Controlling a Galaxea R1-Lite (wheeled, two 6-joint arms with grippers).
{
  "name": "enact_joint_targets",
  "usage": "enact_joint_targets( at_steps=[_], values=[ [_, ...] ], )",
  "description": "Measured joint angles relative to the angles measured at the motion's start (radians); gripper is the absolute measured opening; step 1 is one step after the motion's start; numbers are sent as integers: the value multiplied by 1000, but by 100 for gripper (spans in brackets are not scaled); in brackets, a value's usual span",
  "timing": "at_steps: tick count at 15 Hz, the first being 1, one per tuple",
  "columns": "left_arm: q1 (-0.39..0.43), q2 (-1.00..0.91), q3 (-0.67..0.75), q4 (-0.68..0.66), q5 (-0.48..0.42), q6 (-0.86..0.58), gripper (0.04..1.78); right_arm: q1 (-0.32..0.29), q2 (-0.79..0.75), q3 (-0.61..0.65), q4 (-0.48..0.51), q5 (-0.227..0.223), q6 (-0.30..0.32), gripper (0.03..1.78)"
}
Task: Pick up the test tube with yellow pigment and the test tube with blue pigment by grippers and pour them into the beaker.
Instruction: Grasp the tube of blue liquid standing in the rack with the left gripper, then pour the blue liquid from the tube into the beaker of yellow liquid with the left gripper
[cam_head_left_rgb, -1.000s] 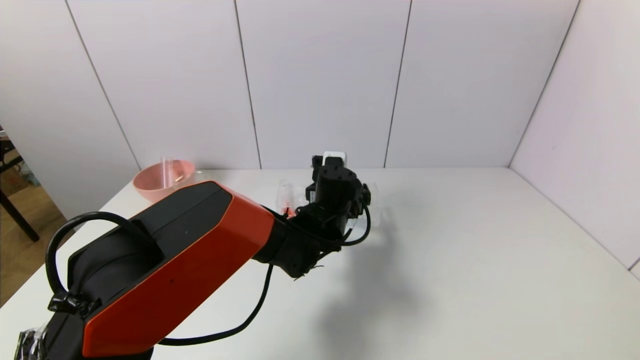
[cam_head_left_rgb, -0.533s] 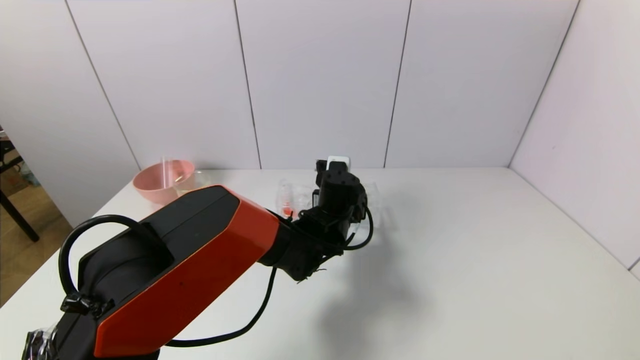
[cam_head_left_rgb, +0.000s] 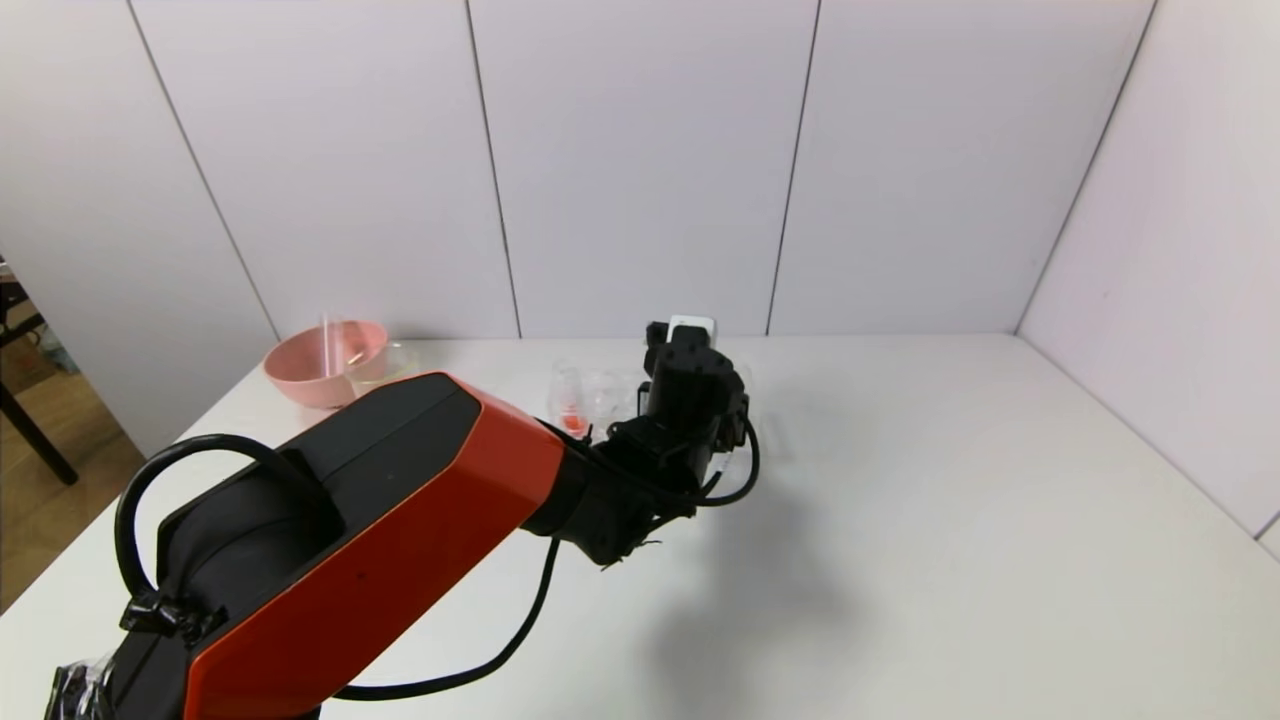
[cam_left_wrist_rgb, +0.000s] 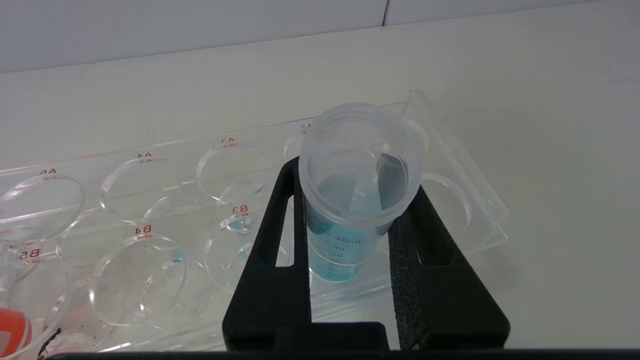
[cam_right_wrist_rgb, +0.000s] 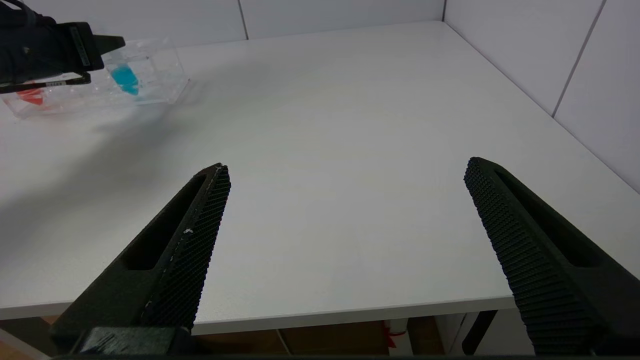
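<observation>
Only the first grasp is made: the left hand (cam_left_wrist_rgb: 350, 260) is clamped on the test tube with blue pigment (cam_left_wrist_rgb: 357, 185), standing in the rack (cam_left_wrist_rgb: 450, 165) at the desk's (cam_head_left_rgb: 950, 520) twelve o'clock, the right hand (cam_right_wrist_rgb: 345, 250) idle, jaws apart, nothing visibly poured.

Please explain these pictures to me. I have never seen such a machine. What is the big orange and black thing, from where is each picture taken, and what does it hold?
It is a robot with two arms, each ending in a two-fingered gripper. The head view looks down from the robot's head at a white table; the orange and black shape is its left arm. The two other views come from cameras on the wrists.

The left gripper is shut on the test tube with blue pigment, which stands in a clear tube rack. The same rack holds a tube with red liquid. At the table's far left are a pink bowl and a clear beaker.

The right gripper is open, holds nothing and hangs near the table's front edge.
</observation>
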Motion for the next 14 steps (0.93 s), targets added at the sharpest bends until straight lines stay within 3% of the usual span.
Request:
enact_joint_targets(
  at_steps=[14],
  values=[
    [-23,-104,-60,129,23,71,46,0,0,0,0,0,0,171]
  ],
)
